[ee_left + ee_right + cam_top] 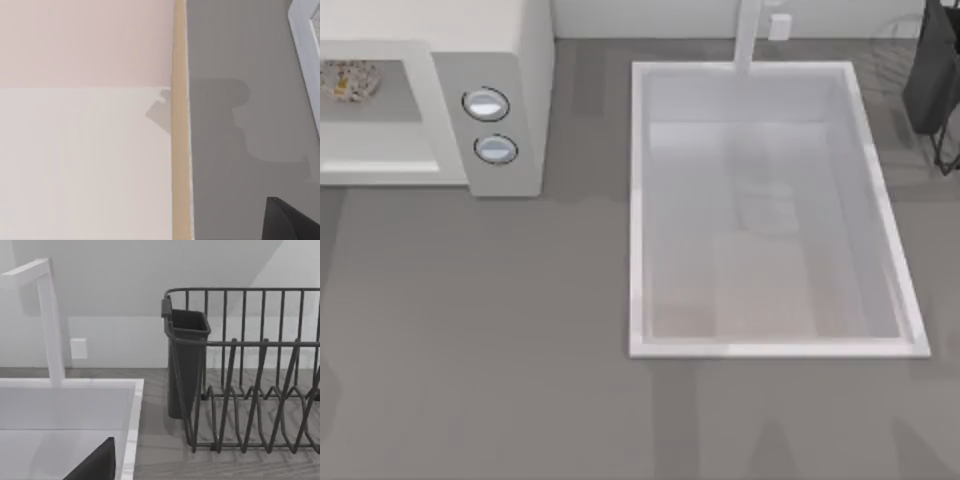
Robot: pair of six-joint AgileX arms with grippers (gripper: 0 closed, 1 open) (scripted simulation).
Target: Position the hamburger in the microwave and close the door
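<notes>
Dark slivers at the edge of each wrist view are all that can be seen of my arms: one black wedge in the left wrist view's corner over the grey surface [240, 60], another in the right wrist view against the sink. From these I cannot tell whether the left hand or the right hand is open or closed.

Beside the left wedge, a tan edge strip [180, 125] runs between the grey surface and a broad pale panel [85, 160], with a soft shadow falling across both.

Beyond the right wedge lies the white sink [132, 410], its tall white faucet [50, 325] rising at the back rim. Just beside the sink stands a dark wire dish rack [250, 370] with a dark utensil cup [187, 365] hung at its near corner.

From above, the microwave [525, 60] sits at the far left of the surface [500, 330], its two round dials [486, 104] on the grey panel facing the sink [638, 200]. Its cavity is exposed, and the hamburger [347, 79] rests inside on the cavity floor, towards the left edge of the top view. The rack [938, 80] occupies the far right.
</notes>
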